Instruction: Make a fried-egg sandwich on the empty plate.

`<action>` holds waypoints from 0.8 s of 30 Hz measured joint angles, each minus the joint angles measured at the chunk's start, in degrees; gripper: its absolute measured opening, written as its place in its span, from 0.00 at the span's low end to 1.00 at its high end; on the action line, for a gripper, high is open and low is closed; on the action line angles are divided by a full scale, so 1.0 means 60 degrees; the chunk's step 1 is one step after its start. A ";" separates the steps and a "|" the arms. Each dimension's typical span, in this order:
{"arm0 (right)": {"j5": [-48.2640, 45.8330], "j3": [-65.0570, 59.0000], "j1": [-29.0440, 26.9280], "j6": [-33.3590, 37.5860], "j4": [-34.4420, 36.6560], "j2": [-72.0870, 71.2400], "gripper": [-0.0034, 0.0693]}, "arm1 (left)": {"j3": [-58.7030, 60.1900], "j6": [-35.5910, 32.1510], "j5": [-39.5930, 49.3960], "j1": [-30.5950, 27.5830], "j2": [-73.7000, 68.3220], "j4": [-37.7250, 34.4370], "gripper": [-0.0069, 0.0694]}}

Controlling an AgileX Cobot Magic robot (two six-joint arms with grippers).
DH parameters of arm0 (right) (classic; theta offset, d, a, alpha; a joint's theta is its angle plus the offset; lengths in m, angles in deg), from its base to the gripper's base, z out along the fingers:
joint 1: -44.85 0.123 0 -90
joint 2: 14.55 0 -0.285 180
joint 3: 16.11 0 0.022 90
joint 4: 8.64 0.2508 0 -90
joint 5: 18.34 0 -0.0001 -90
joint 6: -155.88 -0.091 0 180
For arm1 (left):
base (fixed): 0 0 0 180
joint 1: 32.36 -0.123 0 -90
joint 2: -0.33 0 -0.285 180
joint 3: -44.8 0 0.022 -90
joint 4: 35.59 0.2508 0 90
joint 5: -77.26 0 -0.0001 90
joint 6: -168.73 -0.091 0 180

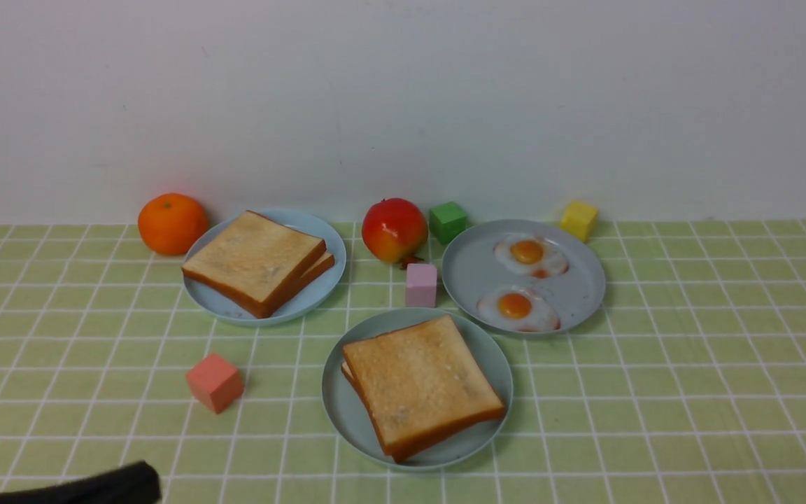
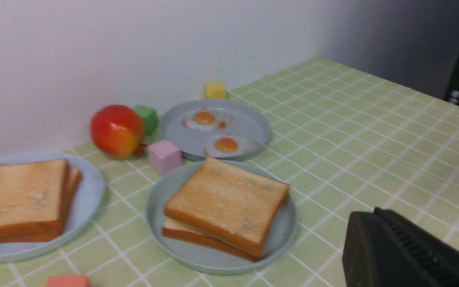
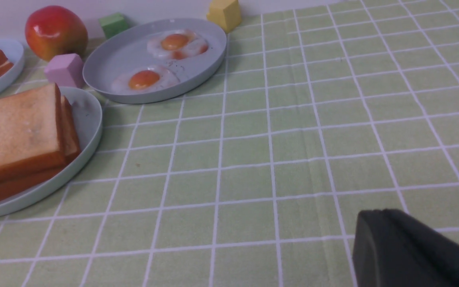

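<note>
Two toast slices are seen stacked as the fried-egg sandwich (image 1: 422, 385) on the teal plate (image 1: 341, 406), front-centre of the tabletop; nothing should be disturbed. Golden tops and brown crusts are shown beside the left tool (image 2: 408, 255), judged closed. The right tool (image 3: 412, 251) is judged closed, empty.

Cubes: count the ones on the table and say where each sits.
4. Green cube at the wall beside the apple; yellow cube behind the egg plate; pink cube between apple and sandwich plate; red cube left of that plate.
</note>
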 joint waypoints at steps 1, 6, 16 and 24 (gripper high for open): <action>0.0000 0.0000 0.0000 0.0000 0.0000 0.0000 0.06 | 0.0091 0.0121 -0.0036 -0.0437 0.0208 0.0027 0.08; 0.0000 0.0000 0.0000 0.0000 0.0000 0.0000 0.06 | 0.0892 0.1436 0.0078 -0.3267 0.1688 0.0121 0.07; -0.0010 0.0000 0.0000 0.0000 0.0000 0.0000 0.07 | 0.2279 0.2767 0.2891 -0.6274 0.2893 0.0668 0.07; -0.0010 0.0000 -0.0003 0.0000 0.0000 0.0000 0.07 | 0.2288 0.2843 0.3039 -0.6274 0.2893 0.0722 0.07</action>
